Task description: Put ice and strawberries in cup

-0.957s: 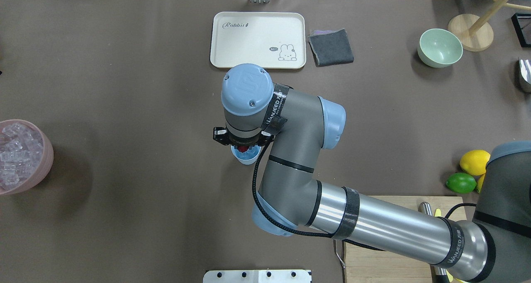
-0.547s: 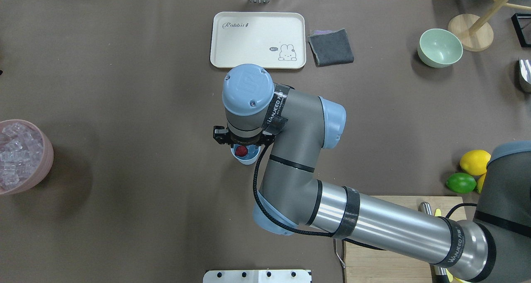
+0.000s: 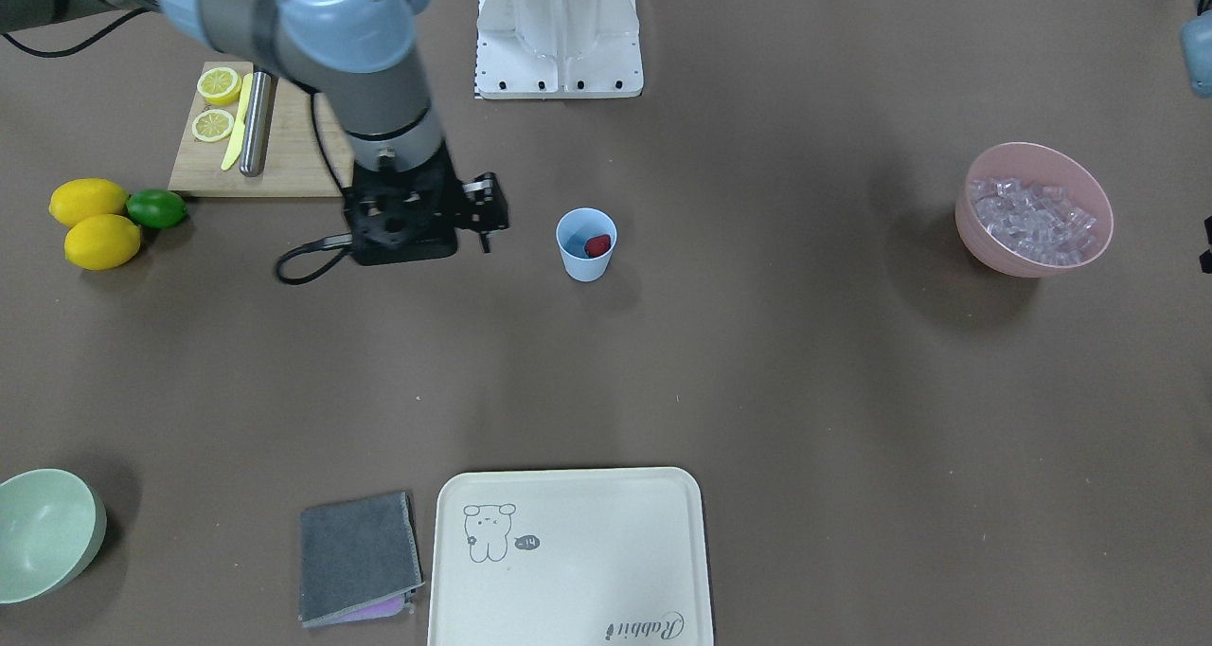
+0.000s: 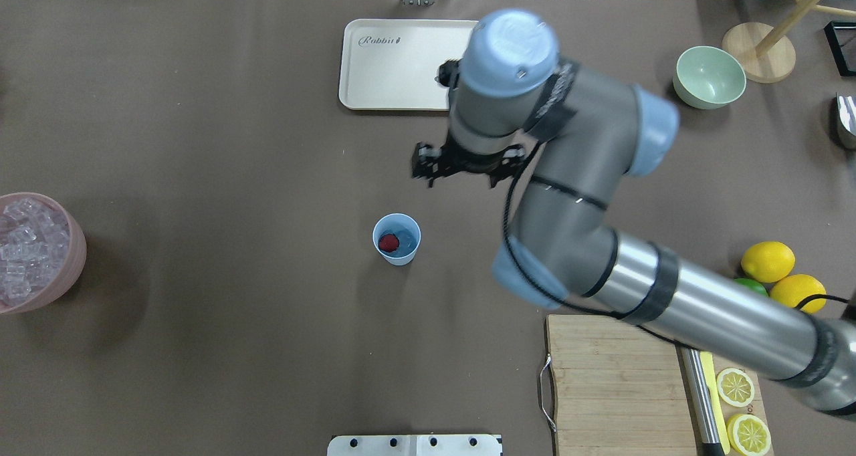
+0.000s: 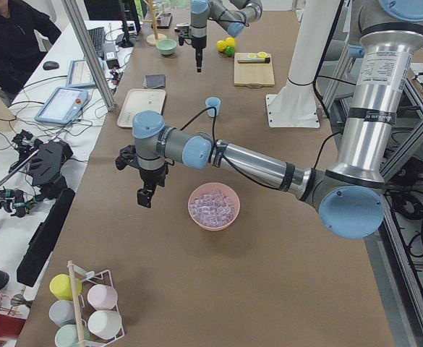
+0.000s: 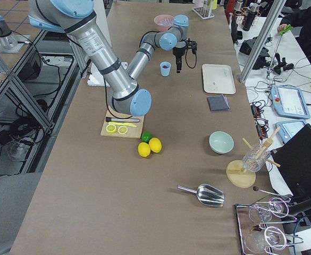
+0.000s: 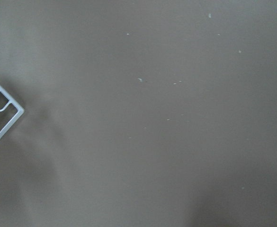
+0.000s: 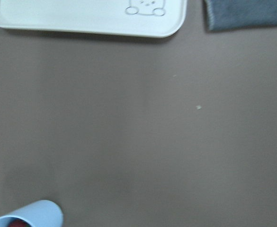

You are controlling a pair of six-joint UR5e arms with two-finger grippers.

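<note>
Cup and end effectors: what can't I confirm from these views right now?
Cup contents besides the strawberry: overhead view, too small to tell whether any clear cubes lie there.
Right end effector: overhead and front-facing views, fingers visible; confirmed open.
Left end effector: only in the exterior left view, small; state unknown.
Cup in the right wrist view: cut off by the bottom edge.

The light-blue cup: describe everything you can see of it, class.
The cup is a small, plain, light-blue tumbler, plastic-looking, tapered, handleless. It stands upright on the brown table, near its middle, mouth open. One dark-red strawberry lies inside; no ice clearly shows there. Nothing else touches it.
</note>
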